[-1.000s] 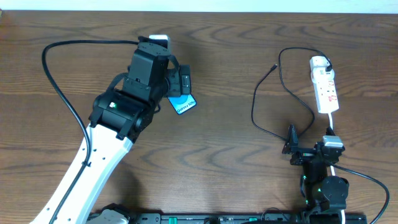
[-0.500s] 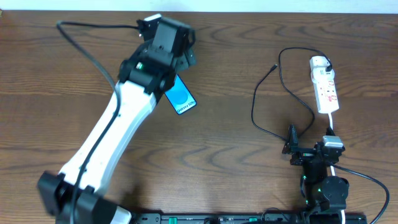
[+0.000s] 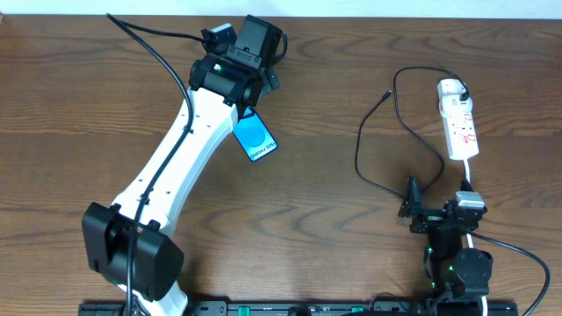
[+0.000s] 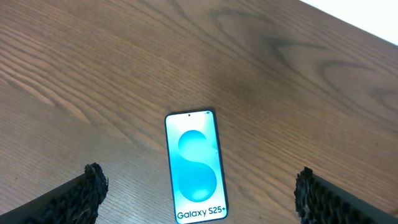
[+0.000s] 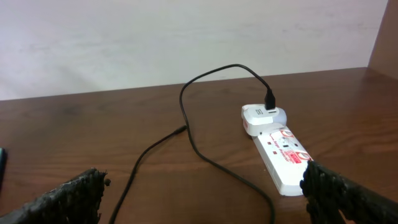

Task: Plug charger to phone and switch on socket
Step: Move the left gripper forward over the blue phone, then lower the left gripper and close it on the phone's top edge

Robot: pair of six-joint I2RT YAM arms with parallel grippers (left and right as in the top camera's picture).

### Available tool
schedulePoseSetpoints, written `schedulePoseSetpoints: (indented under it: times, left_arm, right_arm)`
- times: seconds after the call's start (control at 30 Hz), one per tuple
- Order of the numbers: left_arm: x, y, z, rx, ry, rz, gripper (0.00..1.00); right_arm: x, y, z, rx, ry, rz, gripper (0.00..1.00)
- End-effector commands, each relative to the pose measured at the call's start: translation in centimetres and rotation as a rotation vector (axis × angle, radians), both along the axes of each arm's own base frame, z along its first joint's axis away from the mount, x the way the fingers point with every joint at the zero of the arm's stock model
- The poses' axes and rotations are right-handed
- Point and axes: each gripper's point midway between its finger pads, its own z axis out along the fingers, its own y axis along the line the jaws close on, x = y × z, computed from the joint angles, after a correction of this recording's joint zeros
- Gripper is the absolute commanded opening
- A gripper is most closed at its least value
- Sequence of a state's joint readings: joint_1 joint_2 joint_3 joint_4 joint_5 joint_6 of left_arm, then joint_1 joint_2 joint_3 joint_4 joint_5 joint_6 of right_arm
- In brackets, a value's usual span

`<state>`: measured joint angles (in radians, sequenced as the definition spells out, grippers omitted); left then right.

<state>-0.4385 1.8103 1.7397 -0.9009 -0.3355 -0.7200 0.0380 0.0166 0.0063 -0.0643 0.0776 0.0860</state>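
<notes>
The phone [image 3: 255,140] lies flat on the wooden table, cyan screen up. My left arm covers its far end in the overhead view. My left gripper [image 3: 260,83] hangs open high above it. In the left wrist view the phone [image 4: 194,167] shows whole between the open fingers [image 4: 199,183]. The black charger cable [image 3: 358,149] loops from a white adapter [image 3: 450,88] on the socket [image 3: 460,123]. Its free connector [image 3: 389,93] lies on the table. My right gripper [image 3: 410,200] is open and empty, near the table's front. The right wrist view shows it [image 5: 202,180] facing the cable [image 5: 186,118] and socket [image 5: 283,155].
The socket's white cord [image 3: 471,175] runs toward the right arm's base. The left arm's black cable [image 3: 167,66] arcs over the table's far left. A pale wall [image 5: 186,37] stands behind the table's far edge.
My left arm has swung toward the far edge and come down, and its wrist now sits beyond the phone, uncovering more of the screen. The right arm, cable and socket have not moved.
</notes>
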Motion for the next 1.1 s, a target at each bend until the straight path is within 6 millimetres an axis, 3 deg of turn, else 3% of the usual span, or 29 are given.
schedulePoseSetpoints:
  times: [0.0, 0.2, 0.53, 1.07]
  left_arm:
    - [0.0, 0.6, -0.3, -0.030, -0.006, 0.076, 0.98]
    - [-0.5, 1.0, -3.3, -0.023, 0.037, 0.118, 0.98]
    - [1.2, 0.2, -10.7, 0.020, 0.121, 0.121, 0.98]
    - [0.9, 0.7, -16.3, 0.077, 0.229, 0.129, 0.98]
  right_arm:
    - [0.0, 0.2, 0.1, -0.013, -0.004, 0.008, 0.99]
    - [0.0, 0.2, 0.1, -0.013, -0.004, 0.008, 0.99]
    - [0.0, 0.2, 0.1, -0.013, -0.004, 0.008, 0.99]
    - [0.0, 0.2, 0.1, -0.013, -0.004, 0.008, 0.99]
